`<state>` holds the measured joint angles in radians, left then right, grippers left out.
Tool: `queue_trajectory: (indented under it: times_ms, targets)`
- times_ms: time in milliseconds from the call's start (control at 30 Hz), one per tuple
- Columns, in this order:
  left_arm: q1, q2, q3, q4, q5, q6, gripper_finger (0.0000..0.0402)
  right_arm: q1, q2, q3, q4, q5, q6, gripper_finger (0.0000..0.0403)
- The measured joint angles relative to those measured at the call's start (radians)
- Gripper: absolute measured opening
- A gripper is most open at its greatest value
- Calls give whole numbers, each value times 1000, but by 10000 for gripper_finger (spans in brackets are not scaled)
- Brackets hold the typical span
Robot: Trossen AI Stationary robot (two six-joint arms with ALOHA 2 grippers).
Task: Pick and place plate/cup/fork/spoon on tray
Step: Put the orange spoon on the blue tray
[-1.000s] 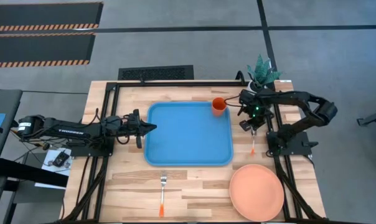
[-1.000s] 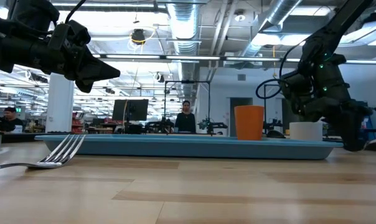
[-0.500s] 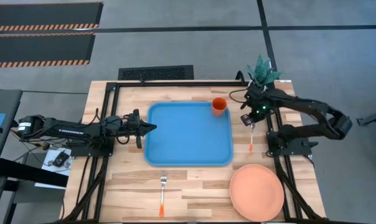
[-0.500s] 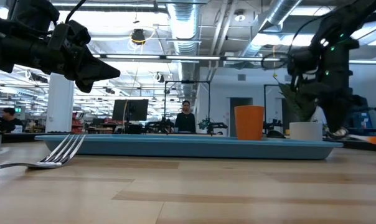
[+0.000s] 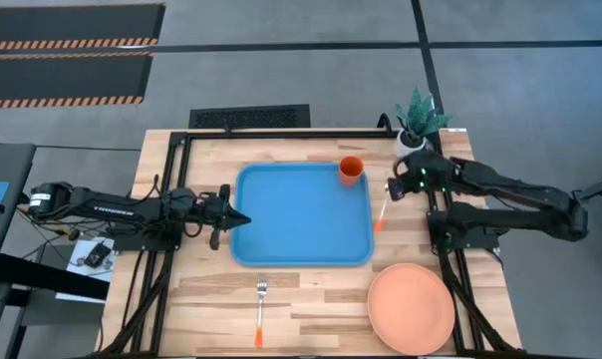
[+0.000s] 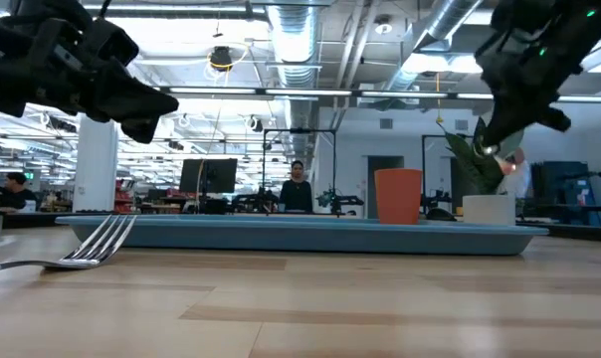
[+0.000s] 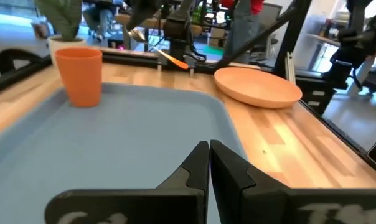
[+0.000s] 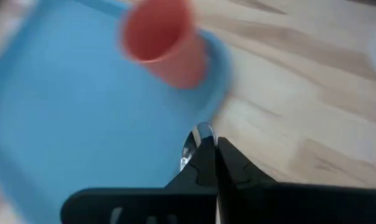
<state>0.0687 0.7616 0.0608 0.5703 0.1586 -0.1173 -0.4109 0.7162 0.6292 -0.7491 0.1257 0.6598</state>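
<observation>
Right hand (image 5: 394,185) clamped on spoon (image 5: 382,210) by its bowl end, lifted just off tray (image 5: 301,239) at 3 o'clock, handle dangling; thin pinch, could swivel or slip, or clip cup (image 5: 351,171) standing in 1 o'clock corner; left hand (image 5: 239,215) together, idle at 9.

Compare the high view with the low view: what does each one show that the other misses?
Only the high view shows the large round salmon-orange plate, and the slim orange-handled spoon hanging from the right end effector, shut on its metal bowl end, just off the tray's right edge. Only the low view shows a person standing in the room behind the table. Both show the large blue rectangular tray with the small bright orange cup in its far right corner, the orange-handled metal fork, and the shut left end effector at the tray's left edge.
</observation>
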Motion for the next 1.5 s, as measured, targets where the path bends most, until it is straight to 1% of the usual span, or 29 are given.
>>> queue_trajectory:
  times_ms: [133, 233, 300, 400, 467, 567, 733, 867, 1033, 1233, 1367, 1500]
  targets:
    - [-46, 0, 7, -4, -83, 35, 2, 209, -29, -17, 123, 112, 86, 3]
    - [-65, 0, 10, -2, -152, 46, 2, 357, 11, -17, 274, 206, 99, 3]
    - [-68, 0, 10, -8, -201, 44, 2, 430, 57, -17, 412, 243, 76, 3]
    - [-68, 0, 10, -20, -245, 44, 2, 475, 152, -9, 642, 246, 10, 3]
    - [-68, -5, 10, -36, -267, 50, 2, 478, 228, 18, 737, 243, -22, 3]
    - [-68, -31, 10, -72, -310, 54, 2, 465, 352, 81, 812, 235, -65, 3]
    - [-67, -136, 9, -174, -371, 57, 2, 426, 558, 228, 908, 125, -136, 3]
    - [-67, -262, 10, -290, -389, 48, 2, 390, 717, 373, 908, 41, -164, 3]
    - [-67, -429, 9, -439, -441, 36, 2, 343, 901, 540, 908, -27, -174, 3]
    - [-67, -593, 9, -576, -507, 35, 2, 299, 1101, 718, 907, -106, -180, 2]
    - [-67, -673, 9, -636, -516, 31, 2, 283, 1219, 826, 906, -132, -179, 2]
    - [-67, -720, 9, -661, -517, 28, 2, 271, 1323, 925, 869, -158, -183, 2]
